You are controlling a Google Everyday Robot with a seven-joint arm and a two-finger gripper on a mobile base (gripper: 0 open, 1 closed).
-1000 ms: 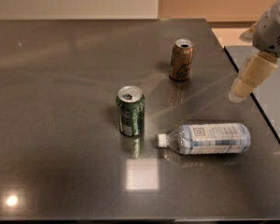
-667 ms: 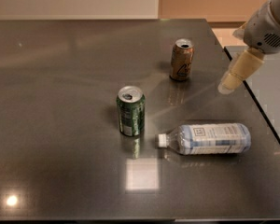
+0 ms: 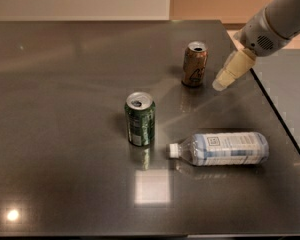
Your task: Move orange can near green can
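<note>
The orange can [image 3: 195, 64] stands upright on the dark table [image 3: 65, 109], toward the back right. The green can [image 3: 140, 118] stands upright near the middle, to the front left of the orange can and apart from it. My gripper [image 3: 225, 79] comes in from the upper right on a grey arm. Its pale tip hangs just right of the orange can, a small gap away, above the table surface. It holds nothing that I can see.
A clear plastic bottle [image 3: 220, 149] with a white cap lies on its side in front of the cans, cap pointing left toward the green can. The table's right edge [image 3: 280, 119] runs diagonally close behind the gripper.
The gripper has moved left and toward the back, from near the table's right edge to just beside the orange can. The cans and bottle have not moved.
</note>
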